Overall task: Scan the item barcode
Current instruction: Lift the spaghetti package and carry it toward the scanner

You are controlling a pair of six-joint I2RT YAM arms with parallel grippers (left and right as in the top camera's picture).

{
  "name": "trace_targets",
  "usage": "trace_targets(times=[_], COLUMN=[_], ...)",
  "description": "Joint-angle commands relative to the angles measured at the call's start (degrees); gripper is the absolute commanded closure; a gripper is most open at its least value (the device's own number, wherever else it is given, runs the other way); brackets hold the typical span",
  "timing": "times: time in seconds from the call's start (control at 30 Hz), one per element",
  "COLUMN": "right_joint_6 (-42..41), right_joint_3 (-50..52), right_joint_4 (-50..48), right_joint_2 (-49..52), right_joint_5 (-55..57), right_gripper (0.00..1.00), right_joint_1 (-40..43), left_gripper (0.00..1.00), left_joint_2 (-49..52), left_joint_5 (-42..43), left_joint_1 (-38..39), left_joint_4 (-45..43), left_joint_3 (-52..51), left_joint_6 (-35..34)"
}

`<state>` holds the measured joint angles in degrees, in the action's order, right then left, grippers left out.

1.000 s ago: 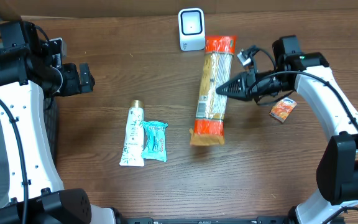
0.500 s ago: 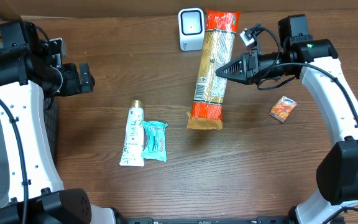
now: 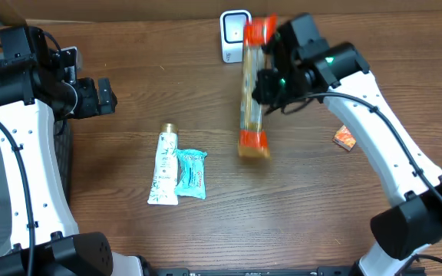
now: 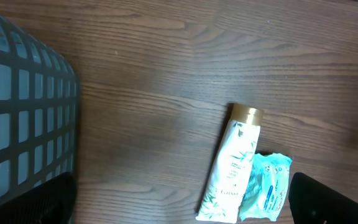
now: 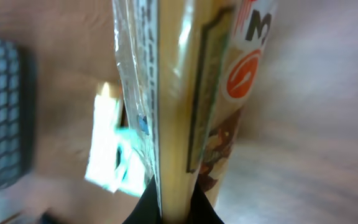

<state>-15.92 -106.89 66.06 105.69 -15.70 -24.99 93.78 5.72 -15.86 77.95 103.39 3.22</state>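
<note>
near the scanner, right gripper clamps pasta pack.

Even bright light, soft shadows, pasta packet motion-blurred, right wrist view smeared

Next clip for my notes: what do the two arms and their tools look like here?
The left arm and right arm are built alike: smooth white link shells, black joint housings, thin black cables running along them, and a small green light near the wrist. The left tool and right tool are all black.
</note>
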Motion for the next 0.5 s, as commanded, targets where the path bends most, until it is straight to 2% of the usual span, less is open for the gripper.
trace_targets(times=[0.0, 0.1, 0.17, 0.23, 0.3, 0.37, 0.47], right_joint_6=[1.29, 6.40, 10.91, 15.69, 25.38, 33.92, 41.75], right_joint_3=[-12.24, -18.84, -21.59, -21.68, -21.68, -21.66, -21.66], right_joint_4=[-0.31, -0.76, -2.93, -8.48, -14.58, -20.37, -28.68], right_joint_2=[2.78, 7.34, 10.23, 12.04, 13.84, 15.37, 17.38], right_joint_5=[17.70, 24.87, 33.94, 43.91, 50.84, 52.24, 52.06], right_gripper=[0.97, 0.97, 0.97, 0.96, 0.96, 0.96, 0.96], right_joint_1=[-0.94, -2.47, -4.13, -5.81, -7.32, -8.13, -8.33], left_gripper=[0.00, 0.00, 0.00, 0.00, 0.00, 0.00, 0.00], left_joint_2=[-0.24, -0.24, -0.24, -0.24, -0.24, -0.24, -0.24], left_joint_5=[0.07, 0.09, 0.07, 0.07, 0.09, 0.07, 0.07], left_joint_1=[0.13, 0.13, 0.13, 0.13, 0.13, 0.13, 0.13], left_joint_4=[-0.22, -0.22, -0.22, -0.22, -0.22, -0.22, -0.22], left_joint_3=[0.72, 0.72, 0.72, 0.72, 0.72, 0.72, 0.72], left_joint_6=[0.87, 0.87, 0.87, 0.87, 0.87, 0.87, 0.87])
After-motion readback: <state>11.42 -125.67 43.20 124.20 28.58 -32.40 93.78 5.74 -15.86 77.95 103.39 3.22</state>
